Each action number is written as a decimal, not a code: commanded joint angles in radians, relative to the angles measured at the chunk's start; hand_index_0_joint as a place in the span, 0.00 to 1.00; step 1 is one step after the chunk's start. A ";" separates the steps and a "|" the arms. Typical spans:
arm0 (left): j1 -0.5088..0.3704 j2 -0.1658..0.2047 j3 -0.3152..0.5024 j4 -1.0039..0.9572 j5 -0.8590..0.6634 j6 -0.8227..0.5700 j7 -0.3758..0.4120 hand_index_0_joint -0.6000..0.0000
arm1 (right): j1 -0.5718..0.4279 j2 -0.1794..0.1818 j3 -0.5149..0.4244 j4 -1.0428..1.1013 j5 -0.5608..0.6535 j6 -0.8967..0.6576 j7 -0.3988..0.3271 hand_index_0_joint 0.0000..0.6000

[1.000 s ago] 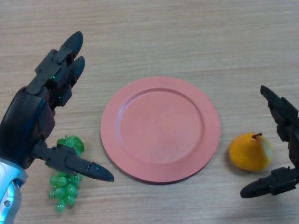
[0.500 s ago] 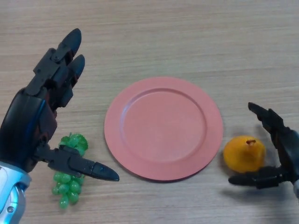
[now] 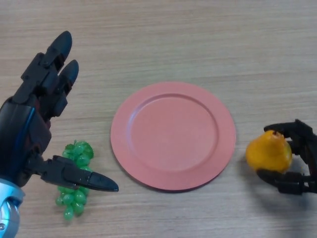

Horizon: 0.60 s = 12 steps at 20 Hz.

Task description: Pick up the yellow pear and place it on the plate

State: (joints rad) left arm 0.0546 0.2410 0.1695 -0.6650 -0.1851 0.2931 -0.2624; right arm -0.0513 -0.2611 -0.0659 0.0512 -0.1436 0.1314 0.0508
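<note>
The yellow pear (image 3: 268, 151) is at the right of the table, just right of the pink plate (image 3: 173, 135), stem up. My right hand (image 3: 297, 161) comes in from the right edge and its fingers and thumb curl round the pear's far and near sides. Nothing lies on the plate. At the left, my left hand (image 3: 29, 129) hovers open, fingers straight and pointing away, thumb stretched toward the plate.
A bunch of green grapes (image 3: 73, 179) lies at the lower left, partly under the left thumb. The wooden table (image 3: 198, 39) stretches bare behind the plate.
My right hand's fingers have curled in from an open spread and closed round the pear. The left hand has drifted slightly left.
</note>
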 commanded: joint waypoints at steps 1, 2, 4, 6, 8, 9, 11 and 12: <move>-0.021 0.019 0.056 -0.064 -0.039 -0.133 0.028 1.00 | -0.046 -0.006 -0.019 -0.143 0.066 -0.041 -0.009 1.00; -0.021 0.020 0.057 -0.070 -0.043 -0.125 0.027 1.00 | -0.076 0.001 0.008 -0.159 0.031 -0.042 -0.015 1.00; -0.020 0.019 0.059 -0.077 -0.049 -0.113 0.025 1.00 | -0.127 0.035 0.060 -0.201 0.040 0.018 -0.008 1.00; -0.020 0.020 0.057 -0.080 -0.047 -0.113 0.022 1.00 | -0.189 0.062 0.120 -0.183 0.038 0.029 -0.019 1.00; -0.021 0.022 0.067 -0.092 -0.060 -0.100 0.019 1.00 | -0.245 0.069 0.183 -0.115 0.070 0.000 -0.055 1.00; -0.022 0.023 0.070 -0.093 -0.061 -0.097 0.018 1.00 | -0.268 0.070 0.215 -0.058 0.068 -0.042 -0.075 1.00; -0.021 0.023 0.065 -0.088 -0.054 -0.103 0.014 1.00 | -0.316 0.071 0.282 0.059 0.051 -0.111 -0.133 1.00; -0.020 0.025 0.068 -0.092 -0.059 -0.092 0.008 1.00 | -0.351 0.071 0.315 0.136 0.021 -0.136 -0.179 1.00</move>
State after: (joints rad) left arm 0.0562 0.2408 0.1868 -0.6983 -0.2244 0.2939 -0.2627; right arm -0.3358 -0.1833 0.2943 0.2503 -0.0804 0.1535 -0.0778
